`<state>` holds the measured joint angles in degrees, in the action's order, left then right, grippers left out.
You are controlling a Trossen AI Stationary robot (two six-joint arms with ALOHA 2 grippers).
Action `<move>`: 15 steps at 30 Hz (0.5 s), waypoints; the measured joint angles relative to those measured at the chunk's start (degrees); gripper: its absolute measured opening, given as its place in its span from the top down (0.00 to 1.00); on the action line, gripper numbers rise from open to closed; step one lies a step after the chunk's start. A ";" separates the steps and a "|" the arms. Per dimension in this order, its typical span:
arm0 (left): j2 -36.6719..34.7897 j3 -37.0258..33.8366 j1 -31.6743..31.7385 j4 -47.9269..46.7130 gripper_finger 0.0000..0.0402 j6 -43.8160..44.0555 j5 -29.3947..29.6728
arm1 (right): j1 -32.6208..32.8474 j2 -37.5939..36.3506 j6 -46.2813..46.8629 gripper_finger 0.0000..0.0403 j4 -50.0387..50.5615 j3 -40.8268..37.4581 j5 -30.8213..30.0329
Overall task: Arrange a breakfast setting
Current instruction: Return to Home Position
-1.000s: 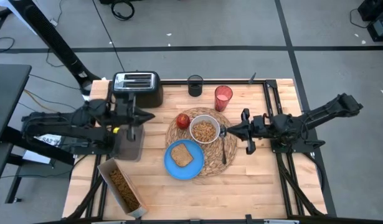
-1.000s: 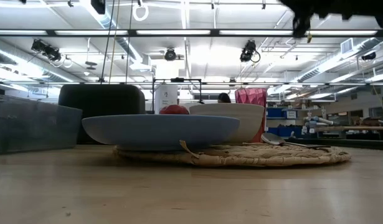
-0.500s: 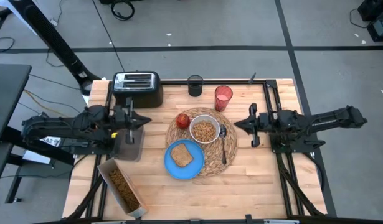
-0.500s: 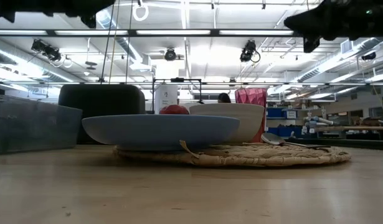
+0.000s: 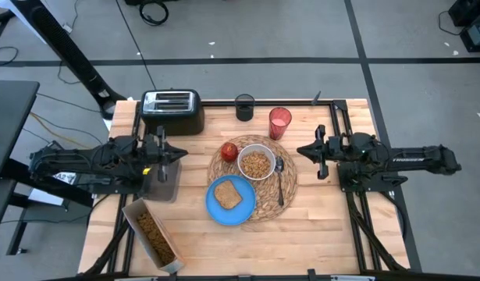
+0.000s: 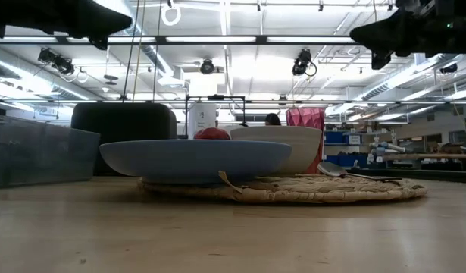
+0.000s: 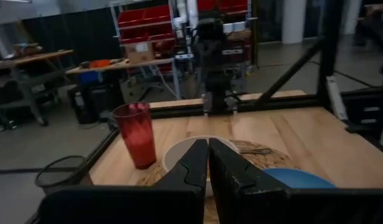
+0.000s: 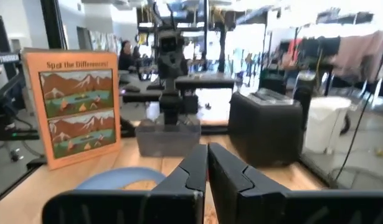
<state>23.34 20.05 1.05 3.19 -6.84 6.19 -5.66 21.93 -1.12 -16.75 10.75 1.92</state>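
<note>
The round woven placemat (image 5: 264, 199) lies mid-table. On it rest the blue plate (image 5: 241, 212) with the toast slice (image 5: 226, 193), the white bowl (image 5: 256, 164) of brown cereal, the red apple (image 5: 229, 151) and the metal spoon (image 5: 279, 178). The translucent red cup (image 5: 279, 122) stands at the mat's far edge. My left gripper (image 5: 179, 154) hovers shut and empty left of the mat; its closed fingers show in the left wrist view (image 7: 208, 163). My right gripper (image 5: 302, 151) hovers shut and empty right of the mat; its closed fingers show in the right wrist view (image 8: 207, 165).
A black toaster (image 5: 172, 112) and a dark cup (image 5: 245, 107) stand at the far edge. A clear container (image 5: 161, 181) sits under my left arm. An open cereal box (image 5: 152, 234) lies near the front left. Bare wood lies in front of the mat.
My right gripper has drawn back from the spoon toward the table's right edge and a little toward the far edge, its arm stretching out level. My left gripper has pulled back slightly toward the left edge. The setting's things have stayed where they were.
</note>
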 joint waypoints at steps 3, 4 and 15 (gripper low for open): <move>-2.76 0.00 -1.51 -2.05 0.94 -1.16 -0.04 | 1.26 -1.75 -0.37 0.95 -2.64 -2.21 -2.29; -3.81 0.00 -2.02 -3.07 0.94 -1.19 -0.02 | 1.38 -2.55 0.62 0.95 -4.77 -3.67 -2.33; -13.39 -7.94 -3.88 2.08 0.94 -1.33 0.00 | 0.84 -8.48 4.83 0.95 -6.25 -10.39 -1.23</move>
<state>9.95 12.11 -2.83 5.26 -8.16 6.19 -4.82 13.45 3.70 -23.00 0.36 0.69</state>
